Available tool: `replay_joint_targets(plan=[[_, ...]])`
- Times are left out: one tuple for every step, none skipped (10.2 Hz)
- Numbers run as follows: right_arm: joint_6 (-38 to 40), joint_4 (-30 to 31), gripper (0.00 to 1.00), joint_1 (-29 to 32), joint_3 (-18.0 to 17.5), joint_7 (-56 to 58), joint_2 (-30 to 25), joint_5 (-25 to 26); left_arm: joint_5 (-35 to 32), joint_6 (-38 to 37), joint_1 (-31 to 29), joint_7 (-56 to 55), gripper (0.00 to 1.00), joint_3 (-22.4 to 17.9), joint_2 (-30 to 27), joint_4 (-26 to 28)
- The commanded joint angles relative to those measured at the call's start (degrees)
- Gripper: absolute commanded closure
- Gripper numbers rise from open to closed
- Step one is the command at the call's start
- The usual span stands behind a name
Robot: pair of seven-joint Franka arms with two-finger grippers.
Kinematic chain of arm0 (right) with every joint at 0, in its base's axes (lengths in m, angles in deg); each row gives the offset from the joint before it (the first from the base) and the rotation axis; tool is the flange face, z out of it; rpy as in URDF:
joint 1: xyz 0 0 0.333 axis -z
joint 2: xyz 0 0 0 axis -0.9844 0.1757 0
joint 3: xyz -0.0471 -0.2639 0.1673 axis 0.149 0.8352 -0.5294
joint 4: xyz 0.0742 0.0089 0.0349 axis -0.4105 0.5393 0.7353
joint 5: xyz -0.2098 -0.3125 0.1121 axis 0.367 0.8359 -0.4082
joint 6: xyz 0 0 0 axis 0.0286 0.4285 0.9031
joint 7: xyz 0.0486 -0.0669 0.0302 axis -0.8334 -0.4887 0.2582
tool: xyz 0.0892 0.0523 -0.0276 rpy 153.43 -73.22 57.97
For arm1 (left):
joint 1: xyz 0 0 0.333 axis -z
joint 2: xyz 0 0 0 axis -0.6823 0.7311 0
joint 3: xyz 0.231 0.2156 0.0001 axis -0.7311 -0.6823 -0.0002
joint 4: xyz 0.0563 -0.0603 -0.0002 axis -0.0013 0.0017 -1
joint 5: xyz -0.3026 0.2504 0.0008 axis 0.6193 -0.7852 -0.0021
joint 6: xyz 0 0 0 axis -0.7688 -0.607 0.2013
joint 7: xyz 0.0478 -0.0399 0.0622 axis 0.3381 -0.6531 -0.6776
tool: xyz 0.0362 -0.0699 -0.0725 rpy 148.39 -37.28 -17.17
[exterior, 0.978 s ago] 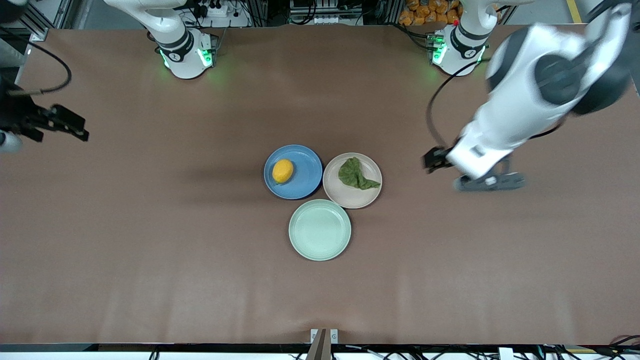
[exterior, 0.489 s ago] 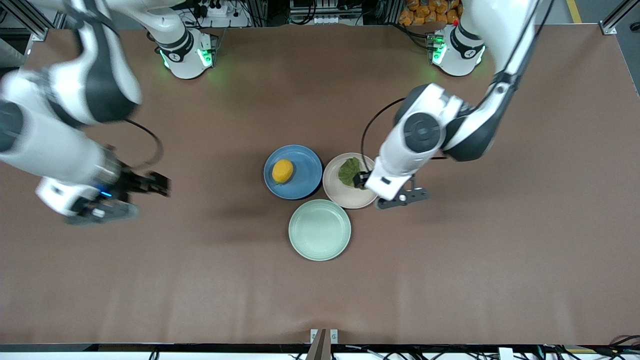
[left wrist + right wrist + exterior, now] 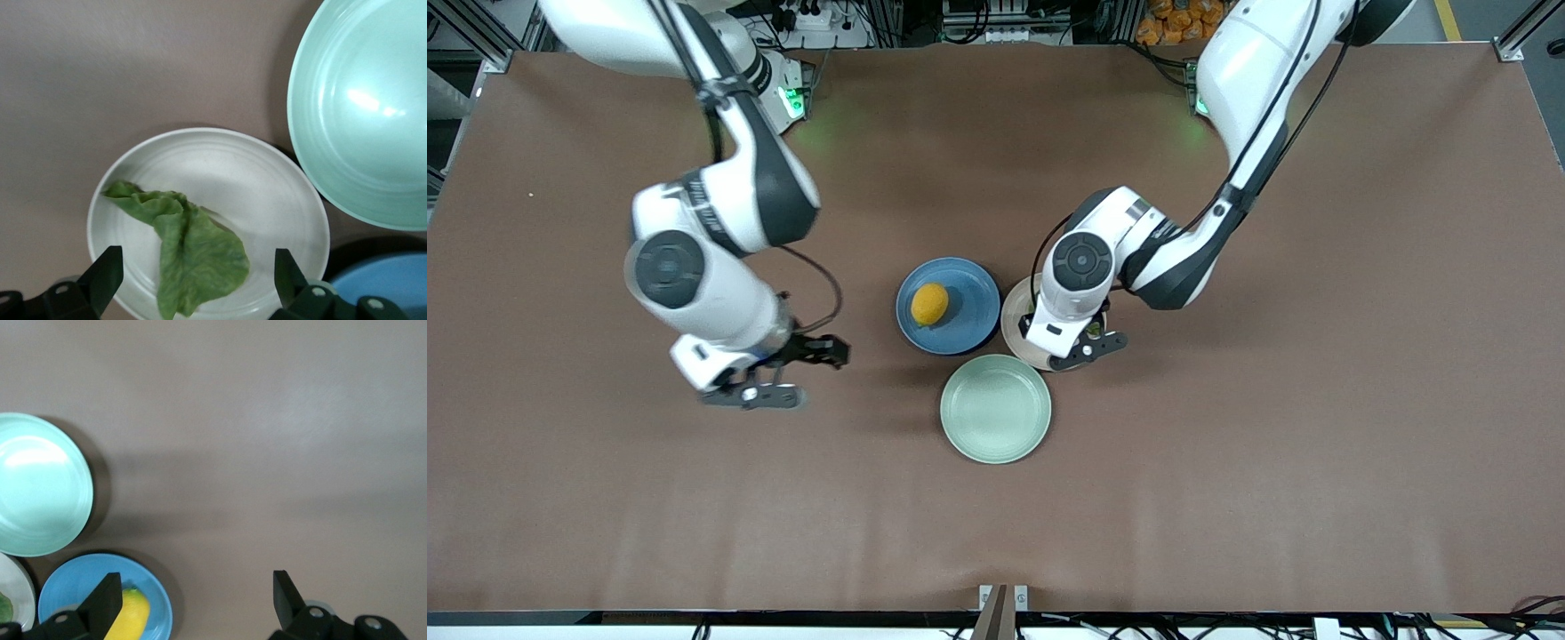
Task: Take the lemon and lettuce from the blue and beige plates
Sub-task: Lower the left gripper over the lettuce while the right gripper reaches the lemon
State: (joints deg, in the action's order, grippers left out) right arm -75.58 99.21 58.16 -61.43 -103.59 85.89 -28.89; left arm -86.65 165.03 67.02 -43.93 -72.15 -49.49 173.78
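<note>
The lemon lies on the blue plate. The lettuce lies on the beige plate, which touches the blue plate. My left gripper is open and empty, its fingers on either side of the leaf, above it. In the front view the left hand hides most of the beige plate and the leaf. My right gripper is open and empty over bare table, toward the right arm's end from the blue plate. The right wrist view shows the lemon beside one finger.
An empty mint-green plate sits nearer the front camera and touches both plates; it also shows in the left wrist view and the right wrist view. Brown table surface surrounds the plates.
Both arms swung in from the table's ends. My left gripper moved over the beige plate and the lettuce. My right gripper moved close to the blue plate. Lemon and lettuce have not moved.
</note>
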Motion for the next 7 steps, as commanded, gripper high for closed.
replay_joint_targets(plan=[[-0.2,1.7,0.00,-4.9,0.3,-9.2,1.6,-1.7,-1.3,1.0,0.7,-2.7,0.00,-0.2,1.9,-0.9],[-0.4,3.1,0.00,-6.1,0.3,-10.8,1.7,-2.6,-1.2,1.0,0.7,-2.9,0.05,-0.2,2.2,-0.2],[-1.4,5.7,0.00,-7.1,0.3,-11.3,1.5,-4.7,-1.3,1.1,0.9,-4.3,0.05,-0.2,2.3,0.5],[-2.9,8.3,0.00,-8.5,0.3,-11.4,1.3,-7.0,-1.2,1.0,1.0,-5.0,0.07,-0.2,2.2,1.1],[-5.6,11.5,0.00,-10.7,0.3,-13.9,1.1,-7.3,-1.2,1.0,1.0,-5.8,0.10,-0.1,2.1,1.8],[-9.3,14.4,0.00,-12.9,0.3,-17.5,1.2,-7.4,-1.2,1.0,1.0,-6.3,0.13,-0.1,2.1,2.8],[-12.7,16.8,0.00,-14.4,0.3,-19.6,1.4,-7.4,-1.1,1.0,1.1,-6.7,0.15,-0.1,2.0,3.7]])
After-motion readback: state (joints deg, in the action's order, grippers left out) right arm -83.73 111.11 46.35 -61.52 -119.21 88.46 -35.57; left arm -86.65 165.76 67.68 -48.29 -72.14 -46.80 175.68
